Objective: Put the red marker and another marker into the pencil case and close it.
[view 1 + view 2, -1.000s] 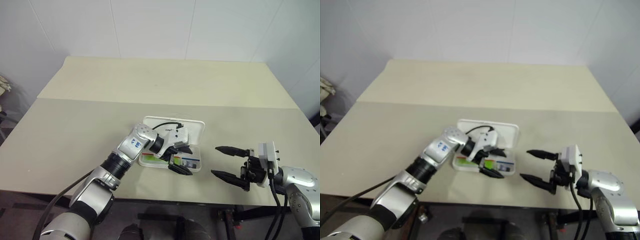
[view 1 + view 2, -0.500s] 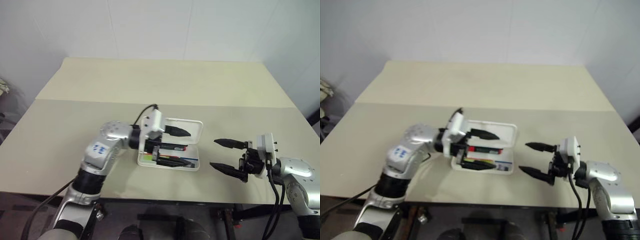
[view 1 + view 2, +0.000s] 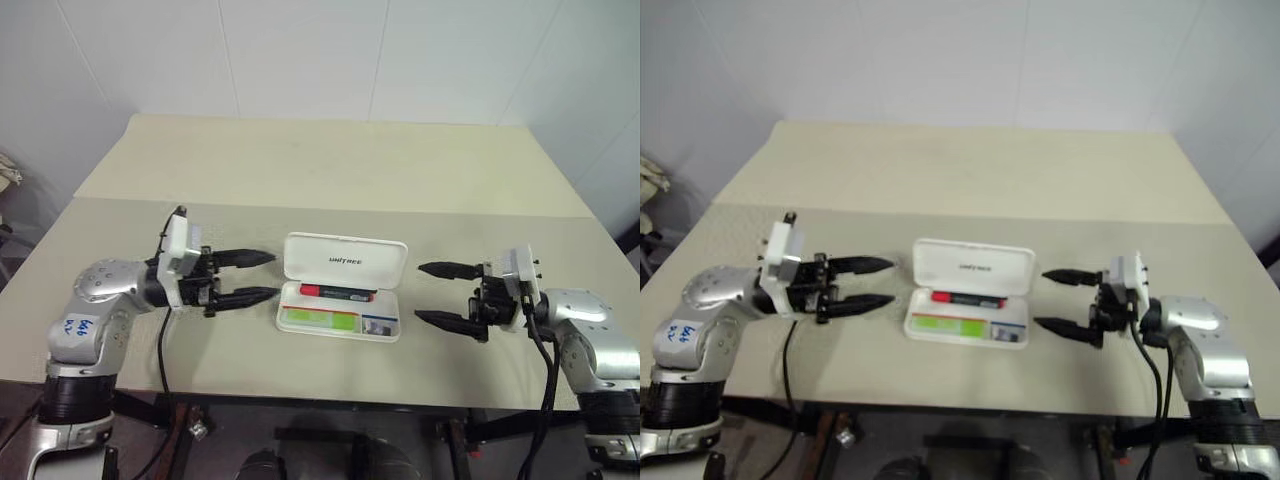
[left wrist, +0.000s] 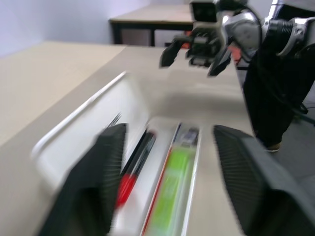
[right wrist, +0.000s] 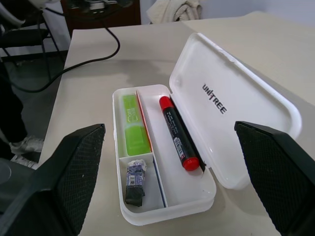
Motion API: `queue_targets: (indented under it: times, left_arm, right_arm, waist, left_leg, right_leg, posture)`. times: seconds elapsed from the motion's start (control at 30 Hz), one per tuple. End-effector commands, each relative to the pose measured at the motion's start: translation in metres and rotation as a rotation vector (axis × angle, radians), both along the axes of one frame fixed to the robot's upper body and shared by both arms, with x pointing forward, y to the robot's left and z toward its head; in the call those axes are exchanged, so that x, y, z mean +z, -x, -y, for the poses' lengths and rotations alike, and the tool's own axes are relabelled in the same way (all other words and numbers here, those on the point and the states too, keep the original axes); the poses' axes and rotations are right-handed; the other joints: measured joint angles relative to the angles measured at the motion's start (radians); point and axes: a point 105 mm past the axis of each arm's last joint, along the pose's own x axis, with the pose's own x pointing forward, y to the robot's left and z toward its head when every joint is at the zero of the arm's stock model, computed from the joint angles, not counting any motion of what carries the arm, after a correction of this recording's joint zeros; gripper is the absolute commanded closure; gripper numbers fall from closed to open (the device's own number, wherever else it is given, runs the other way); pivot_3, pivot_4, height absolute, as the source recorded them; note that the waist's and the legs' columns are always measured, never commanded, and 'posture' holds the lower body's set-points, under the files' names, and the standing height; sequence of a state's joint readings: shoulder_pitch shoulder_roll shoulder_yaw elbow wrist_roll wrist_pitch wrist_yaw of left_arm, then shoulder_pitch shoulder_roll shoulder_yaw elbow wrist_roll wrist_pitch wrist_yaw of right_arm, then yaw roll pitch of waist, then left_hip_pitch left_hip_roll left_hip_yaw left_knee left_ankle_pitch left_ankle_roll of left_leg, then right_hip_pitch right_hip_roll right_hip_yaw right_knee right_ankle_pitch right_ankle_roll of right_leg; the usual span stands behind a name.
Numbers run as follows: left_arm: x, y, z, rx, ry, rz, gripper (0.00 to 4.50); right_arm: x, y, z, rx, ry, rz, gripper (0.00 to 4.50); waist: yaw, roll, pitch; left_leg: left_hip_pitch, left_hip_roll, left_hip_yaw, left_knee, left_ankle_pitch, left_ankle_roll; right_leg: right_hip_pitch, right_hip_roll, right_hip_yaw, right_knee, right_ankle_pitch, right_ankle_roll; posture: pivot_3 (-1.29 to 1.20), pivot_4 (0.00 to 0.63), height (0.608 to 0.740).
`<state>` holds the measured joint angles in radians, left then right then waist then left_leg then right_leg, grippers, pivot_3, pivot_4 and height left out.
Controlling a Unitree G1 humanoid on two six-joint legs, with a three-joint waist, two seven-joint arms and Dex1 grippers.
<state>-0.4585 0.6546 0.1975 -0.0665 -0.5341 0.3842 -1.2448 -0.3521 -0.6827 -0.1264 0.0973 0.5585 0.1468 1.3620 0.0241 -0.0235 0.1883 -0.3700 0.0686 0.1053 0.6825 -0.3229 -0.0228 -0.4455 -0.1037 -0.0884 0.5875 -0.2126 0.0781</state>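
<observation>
Left gripper (image 3: pixel 246 277) has pulled back from the pencil case (image 3: pixel 340 286) and now hangs just left of it, fingers apart and empty. Both the red marker (image 5: pixel 178 134) and the green marker (image 5: pixel 132 124) sit inside, lid up. So only closing's left, I'd say; right gripper (image 3: pixel 438 294) waits wide apart beside the case.

The raised lid of the pencil case (image 5: pixel 231 103) bears dark "UNITREE" print.

The white pencil case (image 5: pixel 216 105) is lying open between both grippers, holding the red marker (image 5: pixel 178 132) beside the light-green marker (image 5: pixel 133 123), seemingly flat.
</observation>
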Motion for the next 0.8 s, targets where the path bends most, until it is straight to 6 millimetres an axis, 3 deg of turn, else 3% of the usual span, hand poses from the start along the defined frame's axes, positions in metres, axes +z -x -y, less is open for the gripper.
queue_targets:
  times: [0.03, 0.2, 0.4, 0.57, 0.8]
  left_arm:
    - [0.017, -0.009, -0.016, 0.030, 0.005, 0.073, 2.87]
    - [0.016, -0.022, -0.029, 0.056, -0.005, 0.059, 4.46]
    - [0.000, -0.055, -0.045, 0.163, -0.052, -0.051, 4.46]
    - [-0.001, -0.079, -0.058, 0.254, -0.050, -0.075, 4.46]
    - [-0.008, -0.113, -0.054, 0.353, 0.000, -0.182, 4.46]
  right_arm:
    - [0.007, -0.002, 0.000, 0.011, -0.004, 0.042, 0.00]
    - [0.006, -0.002, 0.000, 0.007, -0.005, 0.048, 0.00]
    - [0.006, -0.001, -0.001, -0.001, -0.012, 0.053, 0.00]
    - [0.005, -0.001, 0.002, -0.014, -0.014, 0.057, 0.00]
    - [0.007, -0.001, 0.004, -0.029, -0.013, 0.061, 0.00]
  waist:
    - [-0.001, 0.000, 0.000]
    - [-0.003, 0.000, 0.000]
    - [-0.004, 0.000, 0.000]
    - [-0.004, 0.000, 0.000]
    - [-0.001, 0.000, 0.000]
  left_leg:
    - [0.000, 0.000, 0.000, 0.000, 0.000, 0.000]
    - [0.000, 0.000, 0.001, 0.000, 0.000, 0.000]
    - [0.000, 0.000, 0.002, 0.000, 0.000, 0.000]
    - [0.000, 0.000, 0.002, 0.000, 0.000, -0.001]
    - [-0.001, 0.000, 0.003, 0.000, 0.000, -0.001]
  right_leg:
    - [0.000, 0.000, 0.000, 0.000, 0.000, 0.000]
    - [0.000, 0.000, 0.000, 0.002, 0.000, 0.001]
    - [0.000, 0.000, 0.000, 0.002, 0.001, 0.001]
    - [0.000, 0.000, 0.000, 0.002, 0.001, 0.001]
    - [0.000, 0.000, 0.000, 0.001, 0.001, 0.002]
  posture:
    - [0.00, 0.150, 0.740]
    - [0.00, 0.150, 0.740]
    - [0.00, 0.150, 0.740]
    - [0.00, 0.150, 0.740]
    - [0.00, 0.150, 0.740]
